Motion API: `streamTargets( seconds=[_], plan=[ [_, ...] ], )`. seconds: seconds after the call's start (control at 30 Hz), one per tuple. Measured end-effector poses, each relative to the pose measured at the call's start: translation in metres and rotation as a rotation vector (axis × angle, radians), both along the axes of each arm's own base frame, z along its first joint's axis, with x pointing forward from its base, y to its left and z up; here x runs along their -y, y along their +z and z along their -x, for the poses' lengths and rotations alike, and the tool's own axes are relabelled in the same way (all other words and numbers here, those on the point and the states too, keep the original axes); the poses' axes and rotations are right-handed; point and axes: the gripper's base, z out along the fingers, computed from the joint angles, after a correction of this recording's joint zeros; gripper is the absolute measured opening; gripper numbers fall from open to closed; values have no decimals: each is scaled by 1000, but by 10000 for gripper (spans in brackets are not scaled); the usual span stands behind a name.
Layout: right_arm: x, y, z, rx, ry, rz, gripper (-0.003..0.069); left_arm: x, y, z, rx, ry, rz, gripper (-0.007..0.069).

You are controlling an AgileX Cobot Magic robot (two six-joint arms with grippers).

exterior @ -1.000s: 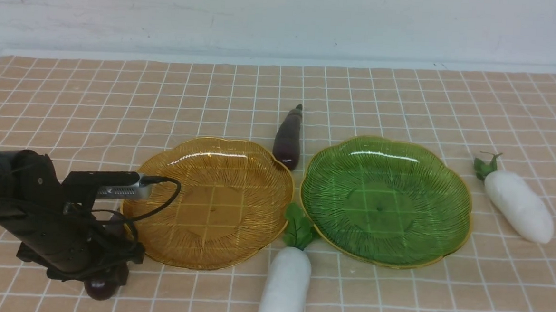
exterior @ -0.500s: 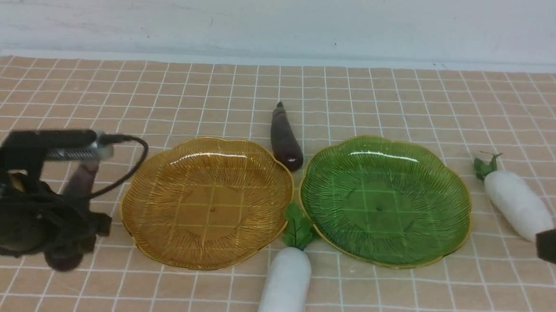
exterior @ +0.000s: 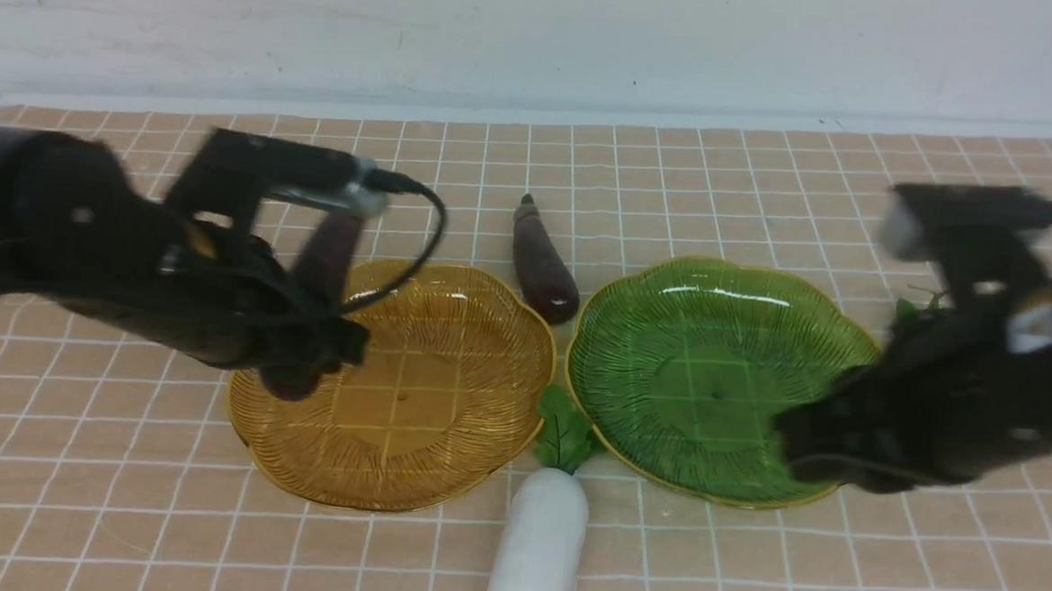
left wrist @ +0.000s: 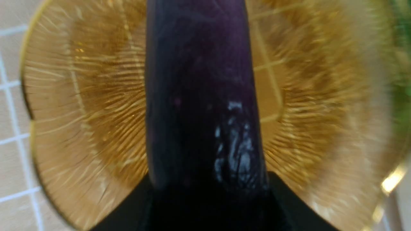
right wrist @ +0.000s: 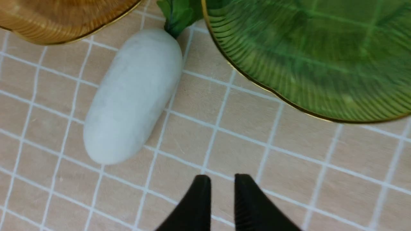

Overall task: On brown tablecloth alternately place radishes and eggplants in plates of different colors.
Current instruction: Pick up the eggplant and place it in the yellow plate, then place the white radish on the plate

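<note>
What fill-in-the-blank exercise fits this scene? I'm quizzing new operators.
1. The eggplant in the left gripper hangs over the ___ plate.
2. The other eggplant lies between the two ___.
3. The radish lies on the ___.
Missing words: amber; plates; tablecloth.

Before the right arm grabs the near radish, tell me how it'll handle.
The radish looks smooth and rounded, so it may slip in a pinch. Lying on its side, it could roll if nudged. It holds its shape, so likely stiff.
</note>
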Motion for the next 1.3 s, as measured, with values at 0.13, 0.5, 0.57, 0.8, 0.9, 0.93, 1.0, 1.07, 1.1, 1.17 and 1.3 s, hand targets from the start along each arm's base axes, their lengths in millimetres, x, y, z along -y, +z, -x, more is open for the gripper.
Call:
streamTargets(
  seconds=[0.13, 0.5, 0.57, 0.8, 0.9, 0.93, 1.0, 1.07, 1.1, 1.17, 1.3],
  plan=[
    [-23, -14, -9, -24, 16, 17, 189, 3, -12, -9, -32, 9, -5, 311],
    [-85, -58, -39, -86, 20, 20, 594, 6, -22, -20, -63, 12, -12, 511],
    [-91, -65, -42, -104, 15, 27, 635, 6, -20, -21, -66, 9, -16, 549],
    [-104, -90, -52, -150, 5, 52, 686, 8, -5, -24, -100, 4, -25, 603],
    [-107, -100, -53, -178, -2, 62, 685, 8, 2, -26, -103, 0, -25, 518],
    [-108, -104, -54, -188, -5, 66, 681, 9, 3, -27, -104, -1, -24, 473],
    [-108, -109, -53, -208, -7, 76, 662, 9, 5, -26, -107, -2, -25, 398],
    [-106, -112, -51, -247, -2, 112, 521, 8, 8, -23, -120, -6, -29, 205],
    [-105, -111, -50, -258, 2, 129, 479, 7, 11, -22, -119, -3, -27, 150],
    [-102, -110, -48, -278, 12, 167, 486, 7, 15, -20, -112, -2, -24, 73],
    [-92, -98, -42, -303, 33, 242, 491, 5, 30, -15, -72, -1, -11, 6]
  ],
)
